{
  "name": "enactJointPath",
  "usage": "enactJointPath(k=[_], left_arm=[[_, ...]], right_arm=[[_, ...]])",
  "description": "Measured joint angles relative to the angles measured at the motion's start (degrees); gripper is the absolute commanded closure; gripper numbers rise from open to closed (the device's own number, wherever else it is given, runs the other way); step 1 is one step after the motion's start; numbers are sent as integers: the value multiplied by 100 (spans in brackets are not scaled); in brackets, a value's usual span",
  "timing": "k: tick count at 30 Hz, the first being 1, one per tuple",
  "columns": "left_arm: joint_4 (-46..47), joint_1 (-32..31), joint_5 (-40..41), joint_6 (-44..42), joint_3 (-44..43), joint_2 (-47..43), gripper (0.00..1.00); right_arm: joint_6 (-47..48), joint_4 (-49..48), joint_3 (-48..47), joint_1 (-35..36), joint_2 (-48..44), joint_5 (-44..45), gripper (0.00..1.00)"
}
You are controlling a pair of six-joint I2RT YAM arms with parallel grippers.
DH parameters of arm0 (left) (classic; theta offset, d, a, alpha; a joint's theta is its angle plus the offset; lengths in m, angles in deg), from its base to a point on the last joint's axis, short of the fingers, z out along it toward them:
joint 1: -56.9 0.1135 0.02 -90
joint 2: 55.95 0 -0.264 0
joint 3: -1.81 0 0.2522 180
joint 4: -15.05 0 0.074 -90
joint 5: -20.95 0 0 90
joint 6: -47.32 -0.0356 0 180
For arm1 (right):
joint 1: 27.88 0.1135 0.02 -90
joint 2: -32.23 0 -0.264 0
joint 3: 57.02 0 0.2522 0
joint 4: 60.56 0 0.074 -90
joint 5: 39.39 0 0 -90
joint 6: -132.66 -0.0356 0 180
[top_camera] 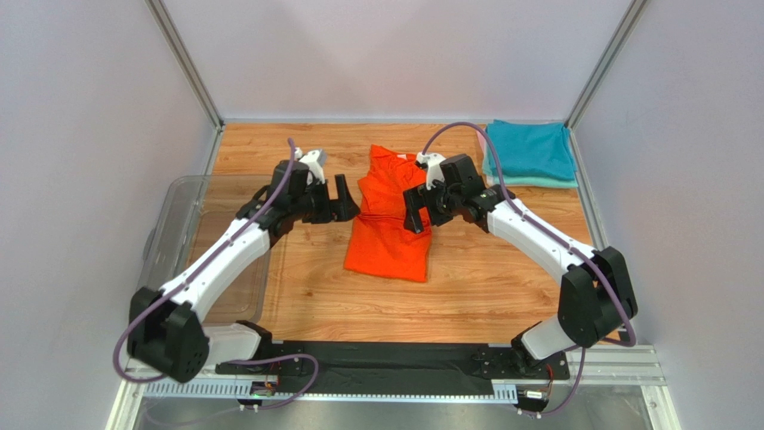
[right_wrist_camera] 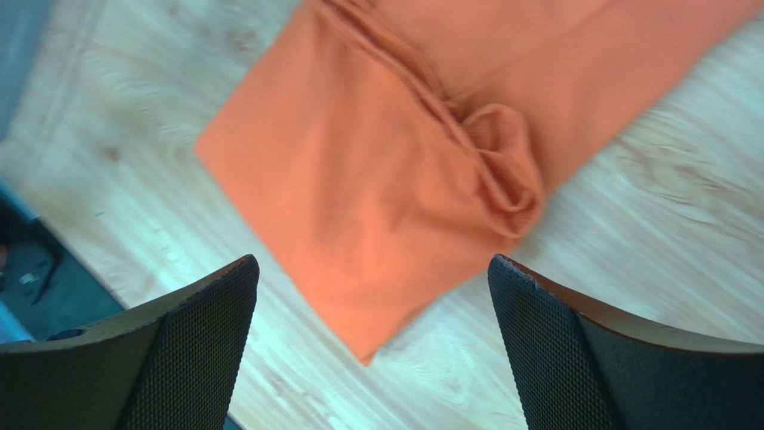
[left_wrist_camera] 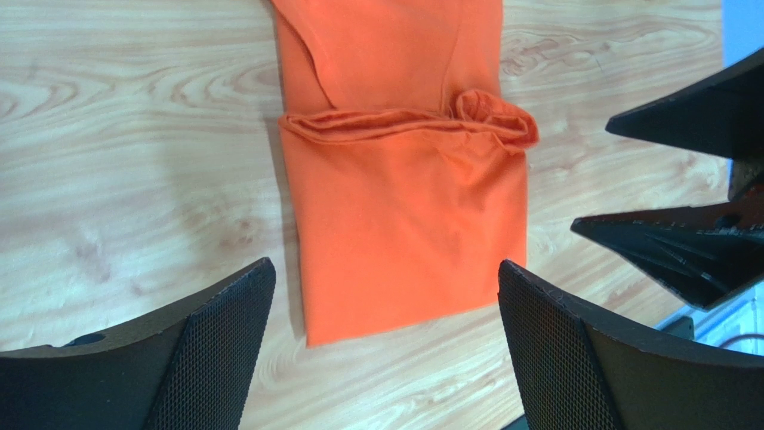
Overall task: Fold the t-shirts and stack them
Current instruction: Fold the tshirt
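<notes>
1. Lying in the middle of the wooden table [top_camera: 502, 296], the orange t-shirt [top_camera: 387, 235] forms a long narrow shape with its neck toward the far wall.
2. Its near half is doubled over. The edge of that upper layer runs across the shirt at about mid-length and ends in a bunched roll [left_wrist_camera: 495, 115] on the side nearer the right arm.
3. The left end effector [top_camera: 343, 199] hangs at the shirt's left edge, wide open and holding nothing. In the left wrist view the folded fabric lies flat on the wood below the gap between its 2 fingers [left_wrist_camera: 224, 345].
4. The right end effector [top_camera: 414, 215] hangs at the shirt's right edge, equally wide and empty. Its wrist view shows the roll and a corner of the shirt below the gap.
5. The 2 end effectors face each other across the shirt, and the right one's dark fingertips show at the right side of the left wrist view.
6. A folded teal t-shirt [top_camera: 527, 148] sits in the far right corner of the table, well apart from the orange one. It rests on a mint green t-shirt [top_camera: 538, 183], whose edge shows along the near side.
7. A clear plastic tub [top_camera: 179, 224] stands at the table's left edge, partly under the left arm.
</notes>
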Motion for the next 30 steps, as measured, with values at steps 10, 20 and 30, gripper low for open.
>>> enactJointPath(k=[10, 20, 30], left_arm=[[-304, -2, -79, 588, 1810, -2664, 0], [-538, 0, 83, 1139, 2763, -4148, 0], [-623, 0, -28, 1246, 2837, -4024, 0]], right_arm=[[-321, -479, 22, 549, 756, -710, 0], [-376, -654, -1497, 433, 2824, -758, 0], [-424, -732, -2048, 79, 3370, -732, 0]])
